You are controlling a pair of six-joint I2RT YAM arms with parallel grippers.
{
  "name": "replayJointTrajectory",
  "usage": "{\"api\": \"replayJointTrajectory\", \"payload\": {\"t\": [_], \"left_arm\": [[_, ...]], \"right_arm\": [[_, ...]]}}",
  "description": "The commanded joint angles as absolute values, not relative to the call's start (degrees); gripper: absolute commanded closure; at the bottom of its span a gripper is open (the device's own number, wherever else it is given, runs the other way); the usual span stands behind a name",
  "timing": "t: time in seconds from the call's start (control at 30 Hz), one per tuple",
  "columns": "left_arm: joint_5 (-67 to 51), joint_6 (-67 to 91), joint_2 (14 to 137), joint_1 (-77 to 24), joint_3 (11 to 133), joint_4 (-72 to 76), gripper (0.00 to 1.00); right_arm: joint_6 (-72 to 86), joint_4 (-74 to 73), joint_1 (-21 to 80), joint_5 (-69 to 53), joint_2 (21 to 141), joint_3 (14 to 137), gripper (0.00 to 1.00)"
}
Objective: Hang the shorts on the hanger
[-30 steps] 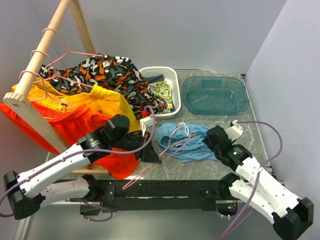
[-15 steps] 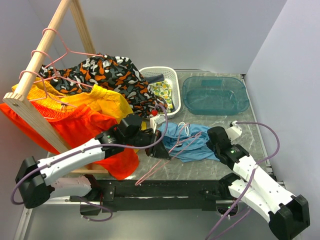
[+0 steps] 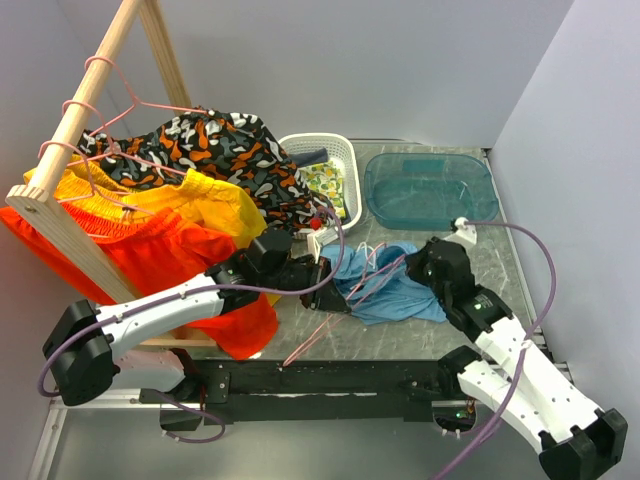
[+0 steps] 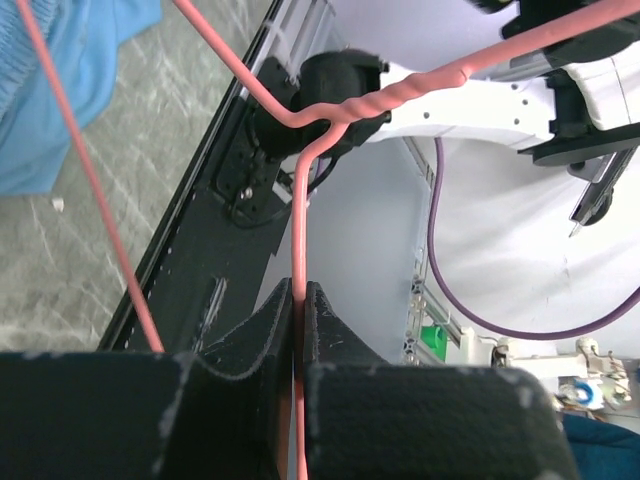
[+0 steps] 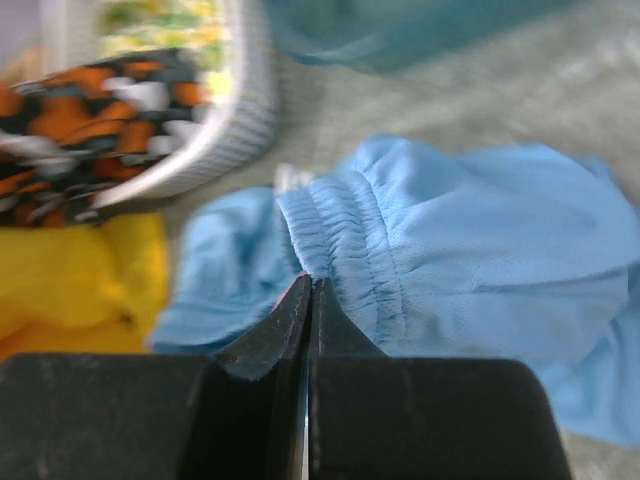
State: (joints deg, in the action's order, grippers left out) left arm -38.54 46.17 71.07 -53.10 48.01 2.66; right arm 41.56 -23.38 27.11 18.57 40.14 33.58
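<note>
Light blue shorts [image 3: 390,290] are being shown crumpled on the table [image 3: 400,335] at centre frame. The waistband is being pinched by the right gripper [image 5: 308,285], whose jaws are pressed together on it. Just left, the pink hanger [image 4: 297,230] is being clamped by its wire in the left gripper [image 4: 300,290], with its frame crossing the fabric. Threading is judged to be starting. Next, the waistband would need lifting and feeding over the hanger's bar.

seen from the top, the left arm stretches from 7 o'clock toward 2 o'clock, elbow low, its left hand [image 4: 300,297] pinched tight on the hanger [image 4: 297,230]. the right arm reaches toward 11 o'clock, its right hand [image 5: 308,290] with fingers pressed together.
</note>
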Motion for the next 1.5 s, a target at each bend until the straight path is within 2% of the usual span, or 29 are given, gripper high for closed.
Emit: {"api": "replayJointTrajectory", "payload": {"t": [0.0,0.23,0.37,0.43,0.53,0.67,0.77,0.93,1.13,1.33,1.47], "left_arm": [[-37.97,45.79,69.7,-53.35,49.75,10.1,0.99],[-33.32,47.29,63.03,-53.79,46.23,21.52,0.99],[-25.42,45.27,59.24,-54.84,45.53,24.43,0.99],[-21.28,44.91,58.1,-55.46,45.26,27.49,0.99],[-18.55,45.17,57.74,-55.9,44.74,32.84,0.99],[-15.39,45.26,58.01,-56.25,45.0,36.72,0.99],[-13.1,45.35,58.18,-56.43,45.09,38.93,0.99],[-11.25,44.91,58.97,-56.78,45.7,41.48,0.99],[-10.9,44.38,60.38,-57.39,47.55,42.45,0.99],[-9.93,44.3,61.52,-58.01,48.6,43.42,0.99],[-9.23,44.56,62.05,-58.36,48.95,44.47,0.99]], "right_arm": [[31.13,-16.17,27.95,7.07,40.34,41.81,1.0],[21.72,-16.52,32.69,-1.65,42.8,50.79,1.0],[17.33,-18.28,34.19,-3.16,43.77,55.28,1.0],[16.09,-19.24,34.54,-3.69,44.38,57.91,0.96],[15.21,-21.09,34.63,-3.25,45.87,61.95,0.87],[16.17,-22.67,34.98,-2.03,46.23,65.04,0.53],[18.1,-23.46,34.98,-0.09,44.92,65.65,0.35],[26.69,-23.21,35.16,5.36,40.96,62.07,0.35],[37.07,-13.56,38.84,8.0,38.67,47.3,0.47],[44.01,-7.65,50.08,22.31,44.46,41.66,0.45],[50.52,-5.98,51.5,27.85,47.98,39.03,0.44]]}}
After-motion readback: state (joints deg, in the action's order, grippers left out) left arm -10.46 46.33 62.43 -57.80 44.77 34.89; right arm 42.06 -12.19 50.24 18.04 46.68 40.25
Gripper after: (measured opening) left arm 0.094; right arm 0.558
